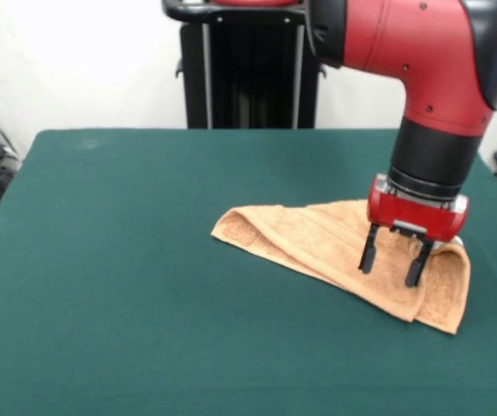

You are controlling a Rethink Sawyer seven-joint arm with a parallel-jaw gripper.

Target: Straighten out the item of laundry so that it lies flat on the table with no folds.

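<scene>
The worktop (145, 286) is covered in dark green cloth. One orange-tan towel (318, 238) lies on it, folded over on itself, toward the right edge, well apart from the left edge.

Robotics lab, red arm (422, 61) on black pedestal (248, 78), green-clothed table (101, 260), bare white wall (75, 61)

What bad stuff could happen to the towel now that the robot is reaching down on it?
1. The towel is folded over on itself, and the gripper hangs open over the doubled part. It might pinch both layers together, so pulling would drag the fold along instead of opening it.
2. The towel lies near one side of the table. A pull that way could slide a corner over the edge.
</scene>
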